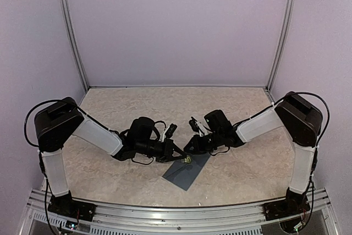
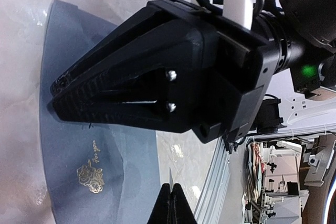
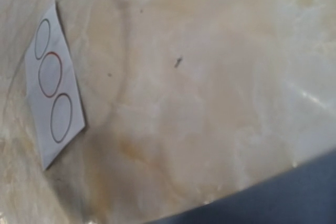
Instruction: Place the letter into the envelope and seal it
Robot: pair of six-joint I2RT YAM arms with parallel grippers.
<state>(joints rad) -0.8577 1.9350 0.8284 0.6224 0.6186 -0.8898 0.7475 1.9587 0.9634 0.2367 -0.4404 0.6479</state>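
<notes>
The dark slate envelope lies flat near the table's front edge, with a gold rose emblem on it. It also shows in the left wrist view and as a corner in the right wrist view. My left gripper is shut on a thin pale sliver seen edge-on, just over the envelope's edge. My right gripper is slightly open, its tips low over the envelope's far end. Its own fingers do not show in the right wrist view. The letter is not in view.
A small white strip with three circles lies on the marbled tabletop beside the envelope. The aluminium front rail runs along the near edge, and purple walls enclose the table.
</notes>
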